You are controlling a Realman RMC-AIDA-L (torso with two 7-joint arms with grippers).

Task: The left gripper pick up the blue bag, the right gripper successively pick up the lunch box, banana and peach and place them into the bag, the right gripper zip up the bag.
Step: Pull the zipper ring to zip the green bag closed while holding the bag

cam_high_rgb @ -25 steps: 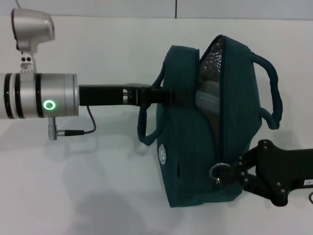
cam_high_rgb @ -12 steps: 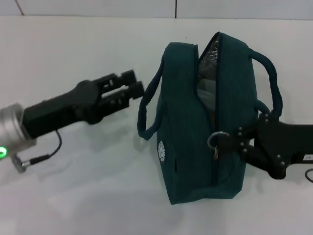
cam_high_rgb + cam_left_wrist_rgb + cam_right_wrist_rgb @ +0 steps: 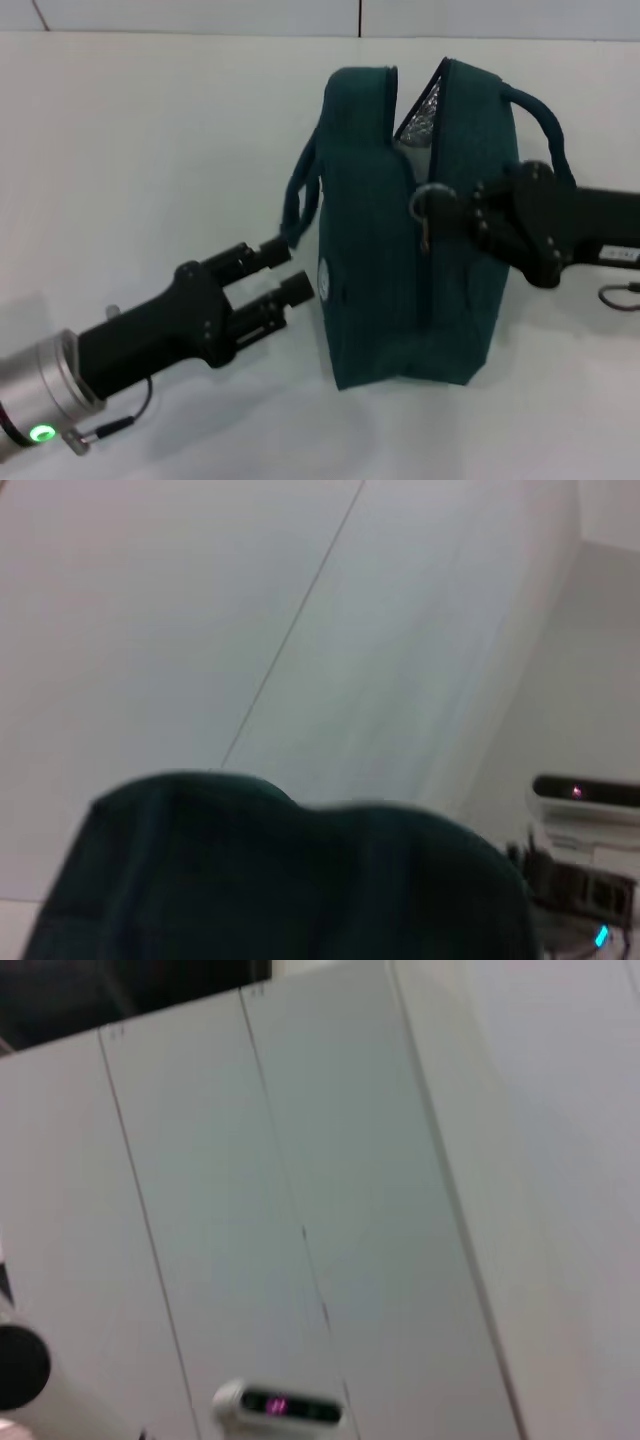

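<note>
Blue bag (image 3: pixel 410 240) upright mid-surface, zip line running near-to-far, right gripper (image 3: pixel 440 210) pinching the zipper pull (image 3: pixel 428 203) partway along, open stretch lying farther away; left gripper (image 3: pixel 285 280) open, empty, beside bag's left.

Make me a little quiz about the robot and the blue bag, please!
1. True or false: the left gripper is holding the bag.
2. Which gripper is at the zip pull? A) left B) right C) neither
3. Fill in: the zip is shut along most of the bag, but the far end is ____.

Key
1. False. It is open, off the bag, beside its left side.
2. B. The right gripper is at the ring on top of the bag.
3. Open. Silver lining shows in the gap.
</note>
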